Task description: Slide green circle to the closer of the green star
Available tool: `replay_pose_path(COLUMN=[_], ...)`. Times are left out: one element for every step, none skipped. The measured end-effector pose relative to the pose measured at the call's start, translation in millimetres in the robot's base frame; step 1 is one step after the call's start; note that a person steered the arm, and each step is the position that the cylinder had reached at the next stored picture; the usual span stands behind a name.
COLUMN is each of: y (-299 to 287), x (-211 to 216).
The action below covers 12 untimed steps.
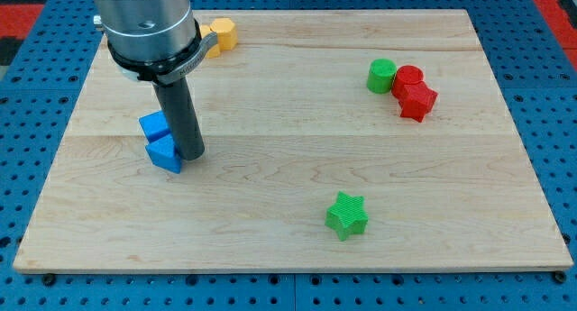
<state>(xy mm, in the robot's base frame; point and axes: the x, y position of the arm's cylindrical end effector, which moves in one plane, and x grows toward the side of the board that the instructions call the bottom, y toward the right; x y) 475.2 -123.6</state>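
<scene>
The green circle stands at the view's upper right, touching a red circle on its right. The green star lies at the lower middle-right, well below the green circle. My tip rests on the board at the view's left, far from both green blocks. It is right beside two blue blocks, touching or almost touching their right side.
A red star-like block sits just below the red circle. A yellow block lies at the top edge, partly behind the arm's body. The wooden board is ringed by blue perforated table.
</scene>
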Motion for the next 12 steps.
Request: replay_pose_path(y=[4, 38, 48, 57, 114, 195, 258, 257, 257, 252, 250, 246], x=[1, 6, -26, -100, -174, -216, -219, -186, -152, -136, -108, -80])
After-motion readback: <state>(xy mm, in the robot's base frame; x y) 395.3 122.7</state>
